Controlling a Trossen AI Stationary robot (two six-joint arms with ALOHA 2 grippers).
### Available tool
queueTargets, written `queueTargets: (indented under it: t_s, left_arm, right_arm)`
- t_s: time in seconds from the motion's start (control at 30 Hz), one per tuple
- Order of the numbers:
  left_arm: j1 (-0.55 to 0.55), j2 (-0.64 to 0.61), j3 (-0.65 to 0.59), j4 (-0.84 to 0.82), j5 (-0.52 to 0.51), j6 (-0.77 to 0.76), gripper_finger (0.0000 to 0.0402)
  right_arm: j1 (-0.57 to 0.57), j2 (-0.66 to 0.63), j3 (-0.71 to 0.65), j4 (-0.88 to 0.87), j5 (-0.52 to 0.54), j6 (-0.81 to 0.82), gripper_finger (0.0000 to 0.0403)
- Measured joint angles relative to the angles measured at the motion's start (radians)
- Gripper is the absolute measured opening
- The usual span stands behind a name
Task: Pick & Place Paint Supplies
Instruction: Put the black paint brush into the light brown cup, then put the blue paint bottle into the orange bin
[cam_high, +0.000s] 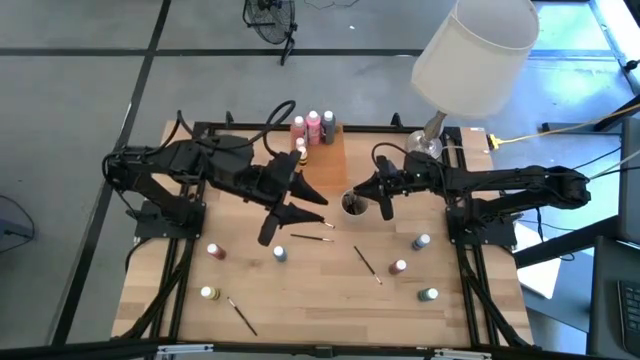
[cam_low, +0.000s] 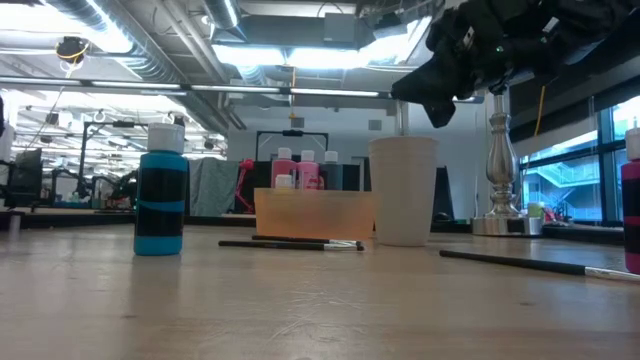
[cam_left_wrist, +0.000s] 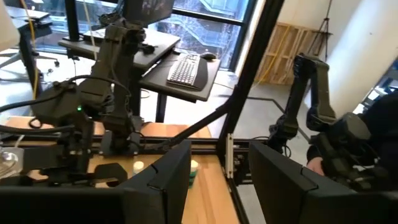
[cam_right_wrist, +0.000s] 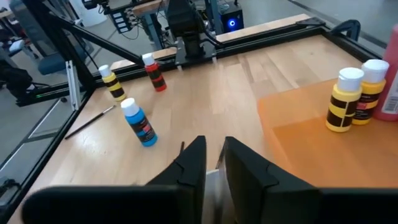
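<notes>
Paint bottles stand loose on the table: blue (cam_high: 280, 253), red, yellow (cam_high: 208, 293), grey (cam_high: 423, 242), red (cam_high: 398, 267), green (cam_high: 429, 294). Thin brushes (cam_high: 310, 237) (cam_high: 365, 262) (cam_high: 240, 315) lie flat between them. Pink bottles (cam_high: 313, 125) and a yellow one (cam_high: 301, 155) stand in the orange tray (cam_high: 325, 165). My right gripper (cam_right_wrist: 214, 163) hovers over the round cup (cam_high: 352, 205), open by a narrow gap with a thin brush between its fingers. My left gripper (cam_left_wrist: 217, 180) hangs high over the table's middle (cam_high: 275, 228), open and empty.
A lamp with a white shade (cam_high: 475, 50) stands at the far right corner, its foot (cam_low: 500, 215) behind the cup (cam_low: 403, 190). Black frame rails (cam_high: 470, 280) run along the table's sides. Bare wood lies near the front edge.
</notes>
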Motion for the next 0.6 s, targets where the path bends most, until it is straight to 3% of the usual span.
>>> queueTargets:
  t_s: [0.27,0.6]
  left_arm:
    - [-0.007,0.0,0.0,0.0,-0.001,0.02,0.0157]
    - [-0.007,0.0,0.0,-0.007,0.0,0.03,0.0157]
  right_arm:
    - [0.0,-0.006,0.0,0.0,0.0,0.018,0.01]
    - [0.008,-0.12,0.088,-0.083,0.0,0.041,0.0185]
